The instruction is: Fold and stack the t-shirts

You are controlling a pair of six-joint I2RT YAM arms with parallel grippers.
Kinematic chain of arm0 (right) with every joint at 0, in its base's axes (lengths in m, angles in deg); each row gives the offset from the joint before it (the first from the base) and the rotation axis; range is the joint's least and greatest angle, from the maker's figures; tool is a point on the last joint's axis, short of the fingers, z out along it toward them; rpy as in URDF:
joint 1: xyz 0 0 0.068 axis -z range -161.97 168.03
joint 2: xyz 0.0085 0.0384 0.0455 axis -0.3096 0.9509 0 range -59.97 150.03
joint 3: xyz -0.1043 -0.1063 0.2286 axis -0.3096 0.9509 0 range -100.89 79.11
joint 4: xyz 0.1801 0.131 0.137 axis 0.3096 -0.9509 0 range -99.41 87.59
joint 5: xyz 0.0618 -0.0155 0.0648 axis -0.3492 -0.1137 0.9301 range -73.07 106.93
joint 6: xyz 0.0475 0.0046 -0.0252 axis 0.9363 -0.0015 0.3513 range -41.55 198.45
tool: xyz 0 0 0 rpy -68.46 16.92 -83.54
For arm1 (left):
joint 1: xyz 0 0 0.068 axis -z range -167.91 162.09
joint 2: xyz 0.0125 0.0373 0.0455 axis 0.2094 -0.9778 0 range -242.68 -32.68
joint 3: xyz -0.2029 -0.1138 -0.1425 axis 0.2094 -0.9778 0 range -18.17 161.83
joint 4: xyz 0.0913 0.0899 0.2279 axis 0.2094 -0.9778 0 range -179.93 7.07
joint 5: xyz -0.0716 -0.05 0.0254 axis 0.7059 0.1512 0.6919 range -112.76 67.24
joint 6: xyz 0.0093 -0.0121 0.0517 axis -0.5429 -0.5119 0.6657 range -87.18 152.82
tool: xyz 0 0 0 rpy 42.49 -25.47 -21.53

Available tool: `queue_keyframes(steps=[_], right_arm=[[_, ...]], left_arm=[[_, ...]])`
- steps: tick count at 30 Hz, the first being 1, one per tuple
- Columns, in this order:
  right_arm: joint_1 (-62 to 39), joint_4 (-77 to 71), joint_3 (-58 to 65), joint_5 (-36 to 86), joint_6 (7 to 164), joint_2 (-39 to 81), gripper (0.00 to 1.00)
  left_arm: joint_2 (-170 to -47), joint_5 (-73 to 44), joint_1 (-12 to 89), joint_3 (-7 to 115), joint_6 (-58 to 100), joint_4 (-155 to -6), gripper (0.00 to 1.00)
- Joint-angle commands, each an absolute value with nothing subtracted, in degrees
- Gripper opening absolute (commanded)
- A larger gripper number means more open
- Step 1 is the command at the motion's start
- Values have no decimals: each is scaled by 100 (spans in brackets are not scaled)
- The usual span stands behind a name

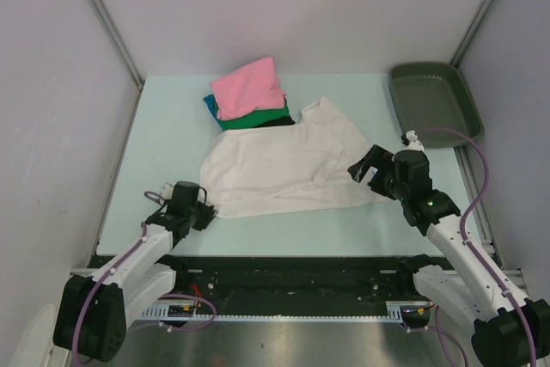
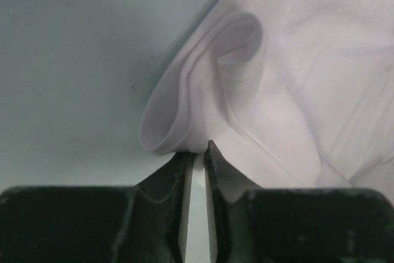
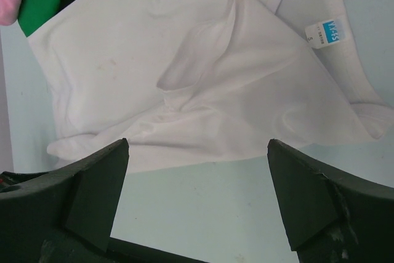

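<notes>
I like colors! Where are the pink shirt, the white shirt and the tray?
pink shirt (image 1: 247,85), top view, on its middle.
white shirt (image 1: 275,169), top view, on its flat middle.
tray (image 1: 434,100), top view, on its bare floor.

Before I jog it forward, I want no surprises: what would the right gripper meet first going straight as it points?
Probably the white t-shirt, whose near edge lies ahead of the open right gripper; depth is unclear, so bare table might come first.

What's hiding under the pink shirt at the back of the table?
Beneath the pink t-shirt a green t-shirt shows, with a teal-blue t-shirt peeking out left and a black t-shirt at the near edge. Their middles are covered, so anything else there is hidden.
</notes>
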State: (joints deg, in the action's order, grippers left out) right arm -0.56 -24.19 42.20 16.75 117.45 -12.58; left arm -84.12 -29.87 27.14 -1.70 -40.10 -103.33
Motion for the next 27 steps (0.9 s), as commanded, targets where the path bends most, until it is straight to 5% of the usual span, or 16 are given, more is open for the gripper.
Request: queue_keyframes(steps=[1, 2, 14, 27], right_arm=[[10, -2254, 4289, 1632, 11703, -1261, 100], [28, -2271, 4290, 1632, 11721, -1243, 100], [467, -3326, 4658, 1403, 12608, -1330, 96], [511, -3204, 5387, 735, 13180, -1252, 68]], left_arm=[[-8612, -3269, 2712, -288, -3917, -10499, 11], [-8612, -3260, 2695, -288, -3899, -10490, 0], [-7979, -3111, 2449, -51, -3565, -10719, 0], [-7935, -2680, 2141, -156, -3292, -10429, 0]])
